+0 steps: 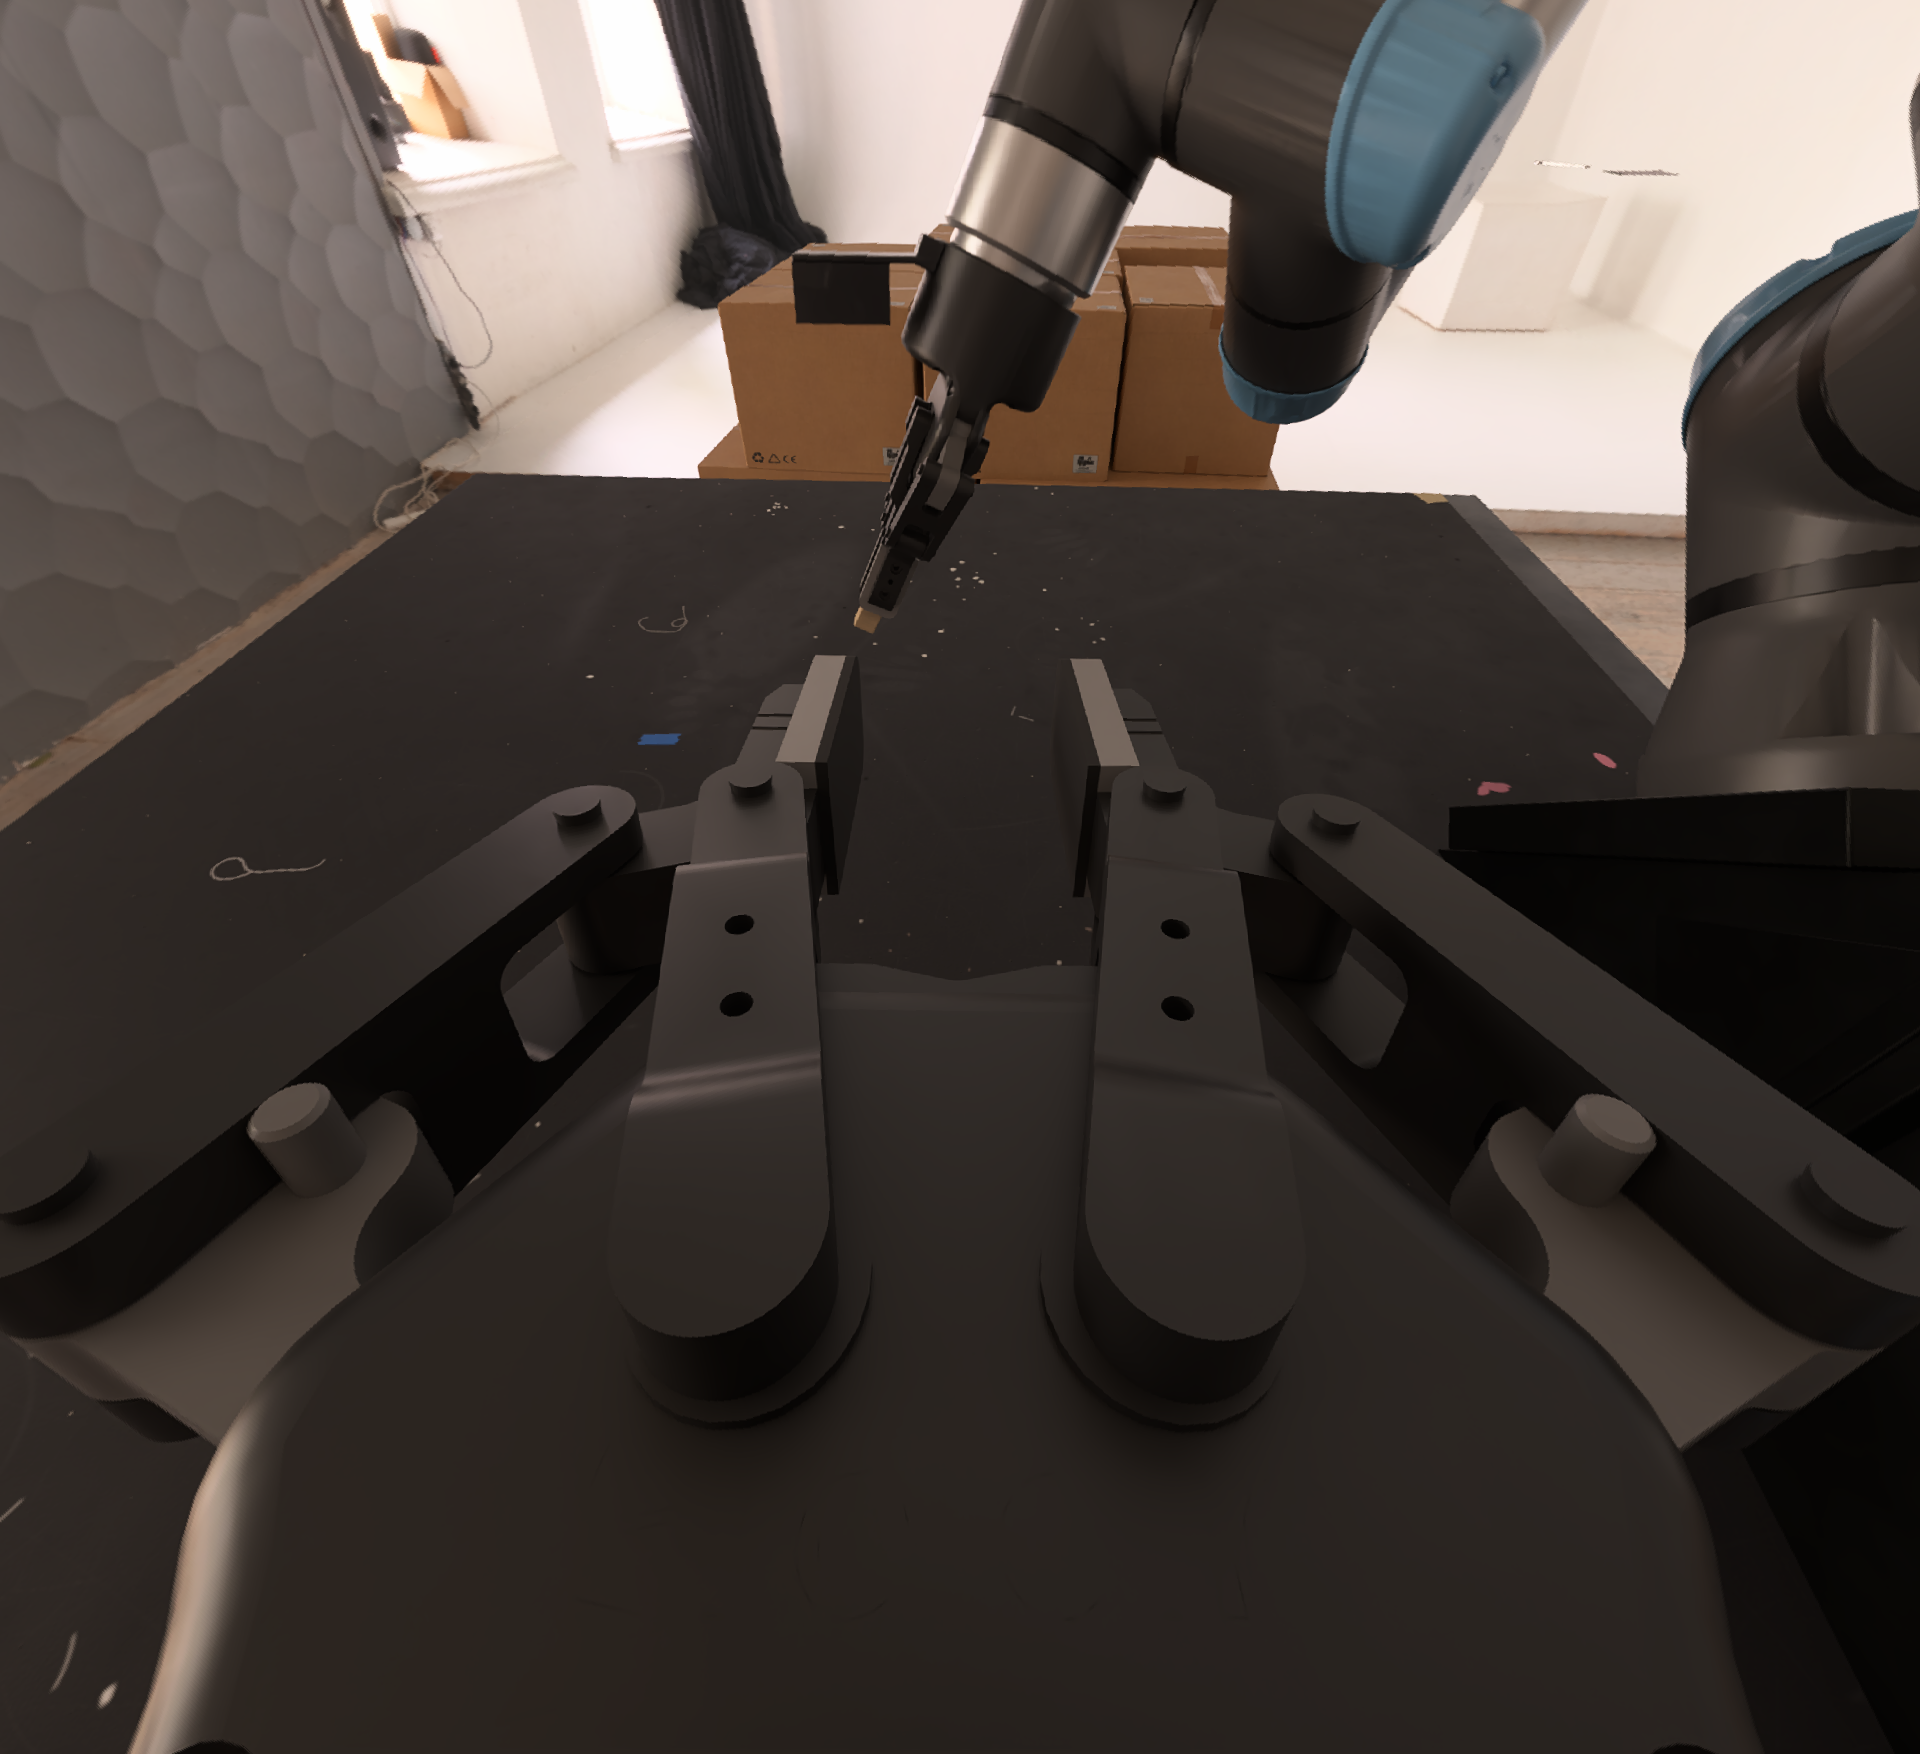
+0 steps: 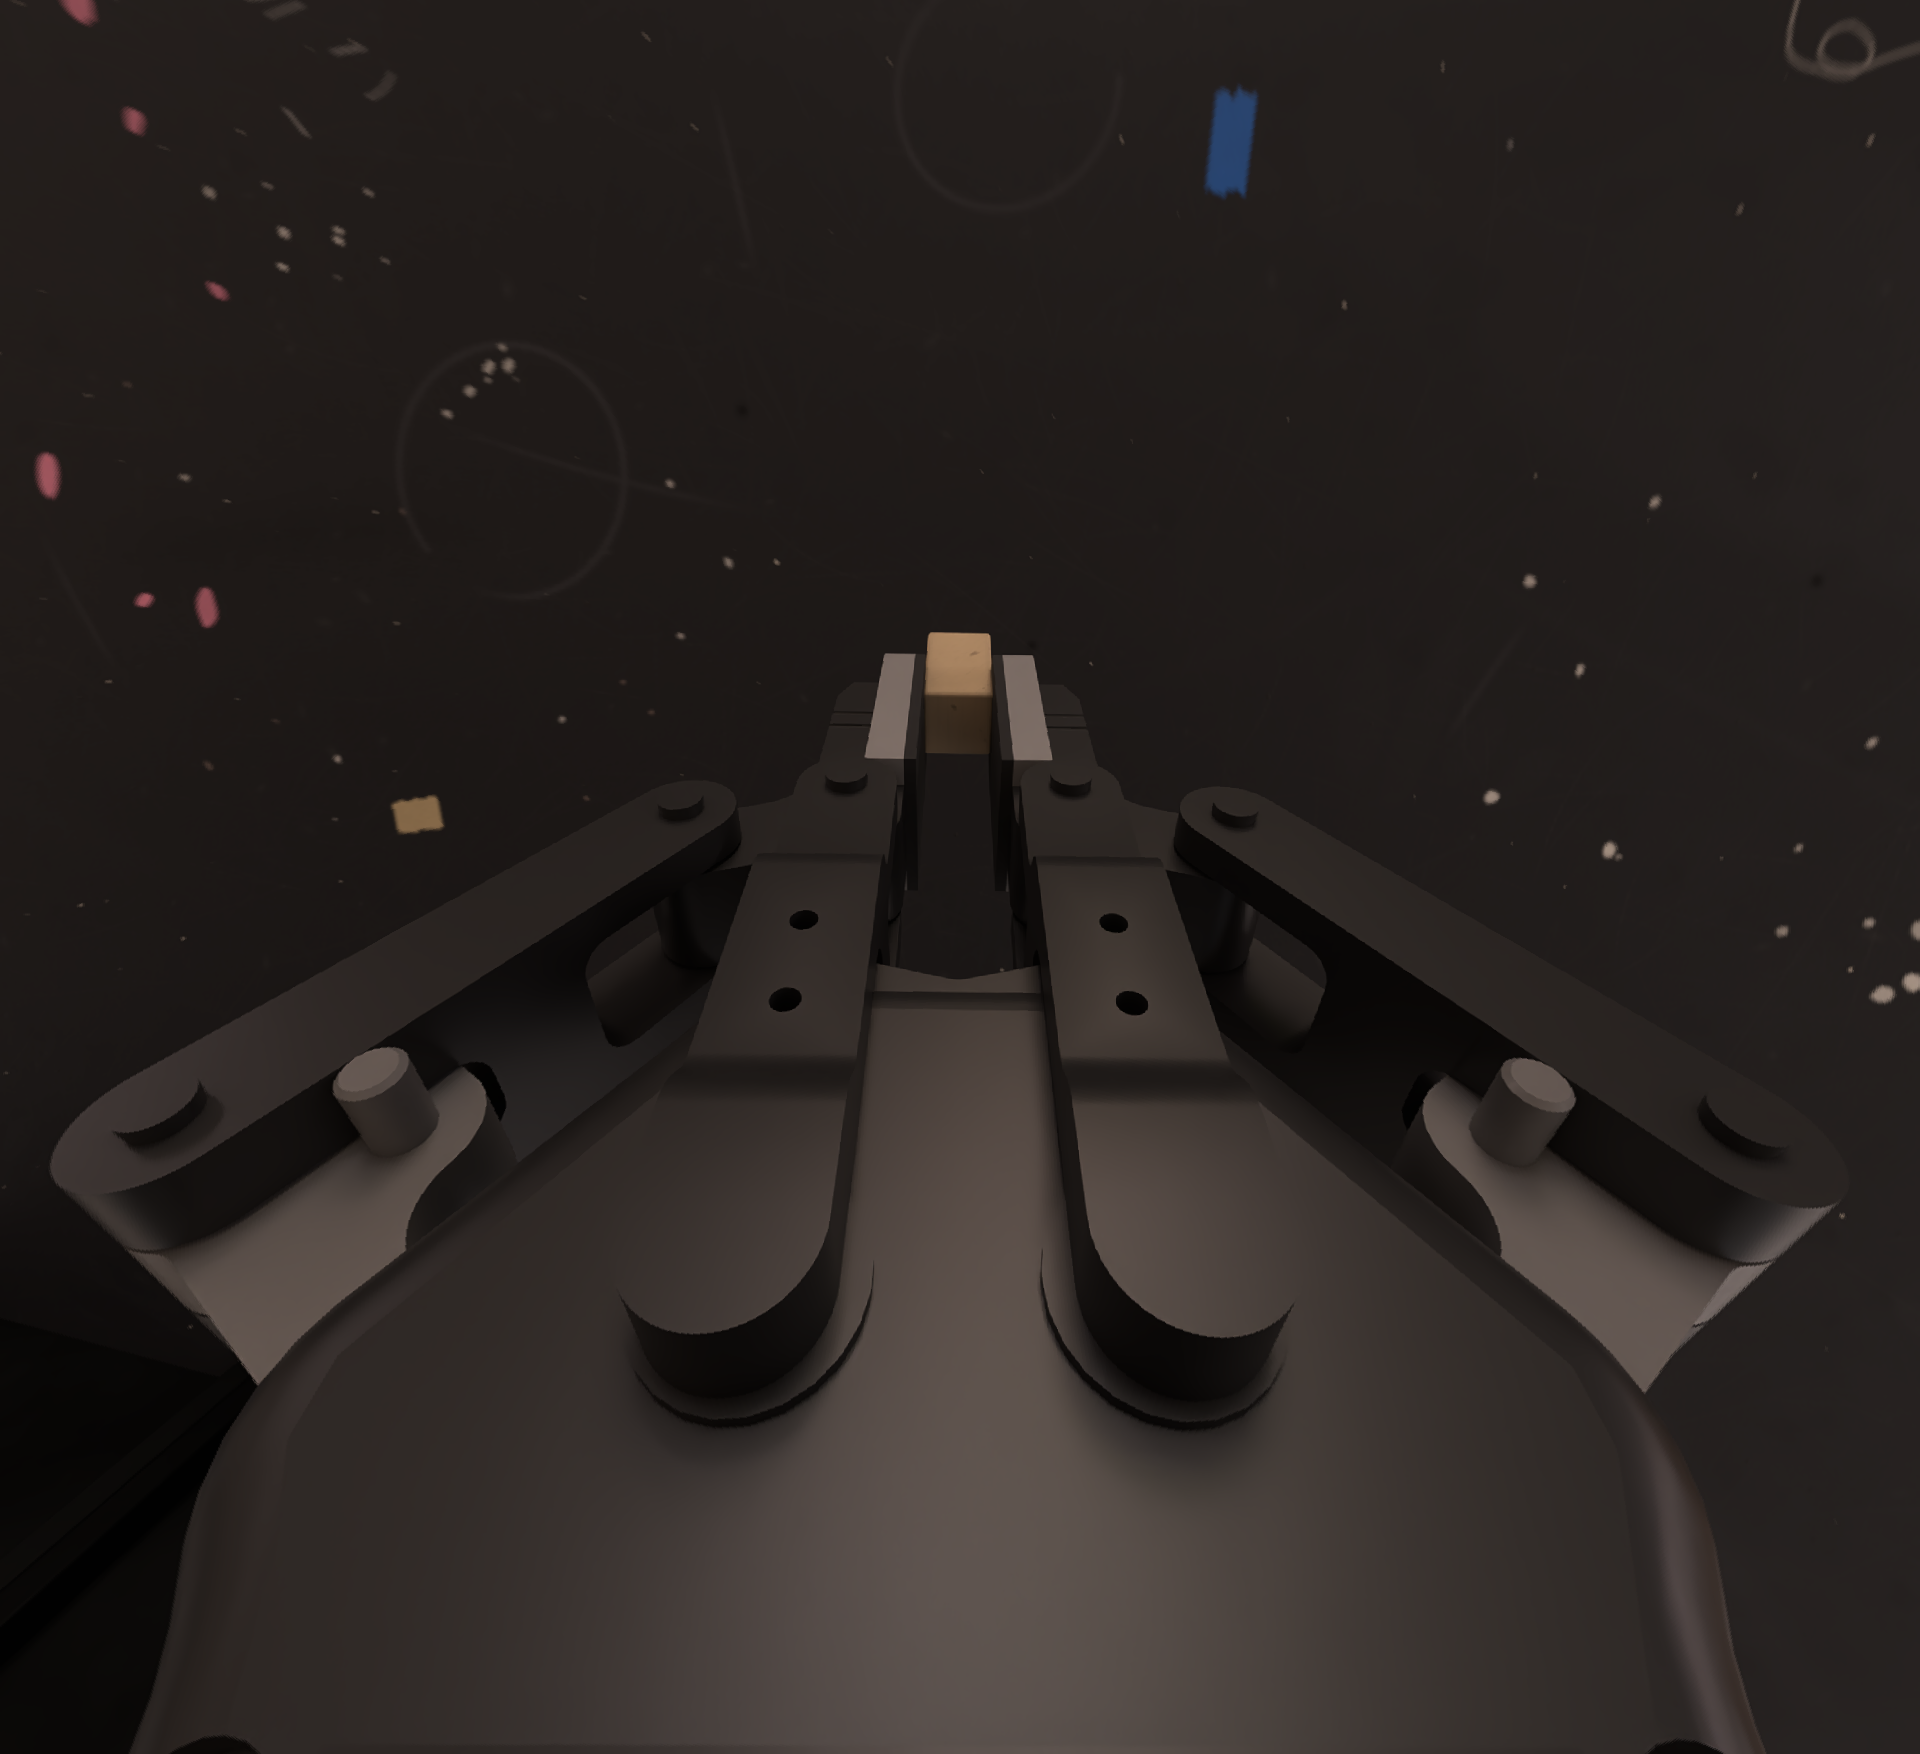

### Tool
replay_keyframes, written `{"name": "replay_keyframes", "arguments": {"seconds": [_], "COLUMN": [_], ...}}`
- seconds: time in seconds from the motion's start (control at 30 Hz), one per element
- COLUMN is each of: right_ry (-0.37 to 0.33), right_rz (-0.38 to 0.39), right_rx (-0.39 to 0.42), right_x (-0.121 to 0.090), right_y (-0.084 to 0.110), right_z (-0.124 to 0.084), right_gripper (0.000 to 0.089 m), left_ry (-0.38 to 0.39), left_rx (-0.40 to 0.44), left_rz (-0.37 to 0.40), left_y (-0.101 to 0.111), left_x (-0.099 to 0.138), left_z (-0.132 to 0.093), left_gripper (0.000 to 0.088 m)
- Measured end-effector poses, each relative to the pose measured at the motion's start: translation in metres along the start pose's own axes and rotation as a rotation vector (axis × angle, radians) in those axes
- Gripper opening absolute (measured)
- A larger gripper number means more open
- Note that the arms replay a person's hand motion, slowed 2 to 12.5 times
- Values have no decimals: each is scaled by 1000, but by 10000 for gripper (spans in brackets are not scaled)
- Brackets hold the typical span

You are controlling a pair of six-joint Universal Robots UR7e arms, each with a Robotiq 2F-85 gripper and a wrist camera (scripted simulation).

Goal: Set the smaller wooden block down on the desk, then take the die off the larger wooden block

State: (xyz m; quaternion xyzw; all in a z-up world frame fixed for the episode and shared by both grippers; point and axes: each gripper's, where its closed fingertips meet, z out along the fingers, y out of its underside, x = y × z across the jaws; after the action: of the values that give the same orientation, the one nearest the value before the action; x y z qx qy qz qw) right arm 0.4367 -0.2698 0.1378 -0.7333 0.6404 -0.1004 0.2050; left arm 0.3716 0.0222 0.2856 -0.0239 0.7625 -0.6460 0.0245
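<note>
Your right claw [image 2: 957, 705] is clamped on the smaller wooden block [image 2: 958, 688], gripped near the fingertips so its end sticks out clear for set-down. It hangs above the dark worktop [image 2: 1351, 457], not touching yet. Left claw [image 1: 961, 717] sits low with fingers apart, nothing between them, out of the way. Larger block and die: you can't see them in either view.
</note>
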Motion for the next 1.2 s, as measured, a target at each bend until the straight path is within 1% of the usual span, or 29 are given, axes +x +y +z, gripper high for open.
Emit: {"name": "replay_keyframes", "arguments": {"seconds": [0.33, 0.53, 0.83, 1.2], "right_ry": [30, 51, 76, 114], "right_rz": [68, 95, 129, 170], "right_rx": [-175, -248, -312, -363], "right_x": [20, 30, 41, 54], "right_y": [19, 28, 38, 48], "right_z": [35, 50, 65, 74], "right_gripper": [110, 110, 109, 109], "left_ry": [-5, -2, -4, -18], "left_rx": [8, 14, 3, 1], "left_rz": [-19, -27, -30, -22], "left_y": [-1, -3, -2, -3], "left_x": [-3, -3, -4, -6], "left_z": [-2, -5, -8, -13], "left_gripper": [313, 306, 303, 303]}}
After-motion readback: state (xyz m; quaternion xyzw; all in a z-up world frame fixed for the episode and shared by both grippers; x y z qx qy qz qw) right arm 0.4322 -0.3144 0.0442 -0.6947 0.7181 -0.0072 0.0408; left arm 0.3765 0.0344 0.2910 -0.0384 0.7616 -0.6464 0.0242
